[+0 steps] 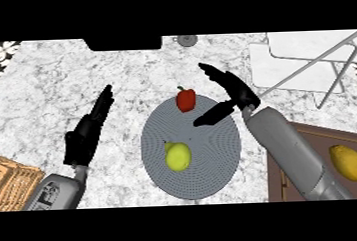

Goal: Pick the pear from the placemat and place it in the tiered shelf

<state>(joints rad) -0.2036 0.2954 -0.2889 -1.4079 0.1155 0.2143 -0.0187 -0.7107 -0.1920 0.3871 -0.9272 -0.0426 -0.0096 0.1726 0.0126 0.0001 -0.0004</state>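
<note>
Marble counter (pixel 76 71) fills the view, with the white tiered shelf (pixel 297 63) at the far right. The round grey placemat (pixel 212 156) sits centre. The right hand (pixel 236 93) hovers over the mat's far edge, fingers spread, thumb out, holding nothing. The left hand (pixel 86 135) rests open at the left. A lemon (pixel 349 162) lies on the brown board (pixel 287 188). The yellow-green pear (pixel 178 156) is mid-mat, well short of the right hand; the red pepper (pixel 186 99) is nearer it. The risk is grabbing the pepper, or nudging the pear so it rolls.
</note>
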